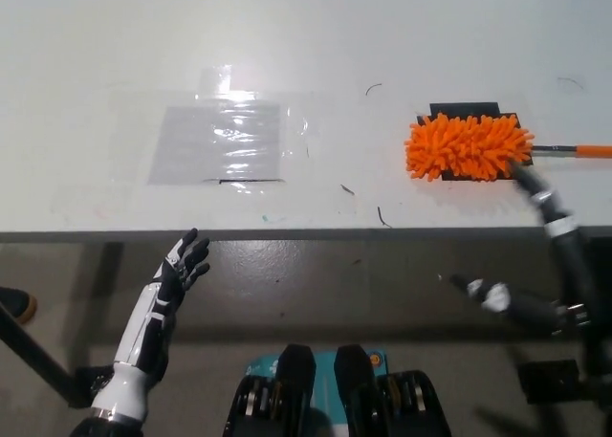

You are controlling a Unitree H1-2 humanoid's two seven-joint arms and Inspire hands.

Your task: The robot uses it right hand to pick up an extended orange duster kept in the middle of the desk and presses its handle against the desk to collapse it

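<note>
Both hands empty, off duster (468, 146)

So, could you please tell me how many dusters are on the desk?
1: the orange duster lies at the desk's right side, its handle pointing right, out of view.

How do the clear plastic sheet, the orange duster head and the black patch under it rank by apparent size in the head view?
1. Clear plastic sheet, largest.
2. Orange duster head.
3. Black patch: smallest by what shows, but the duster head covers much of it, so its full size is unsure.
</note>
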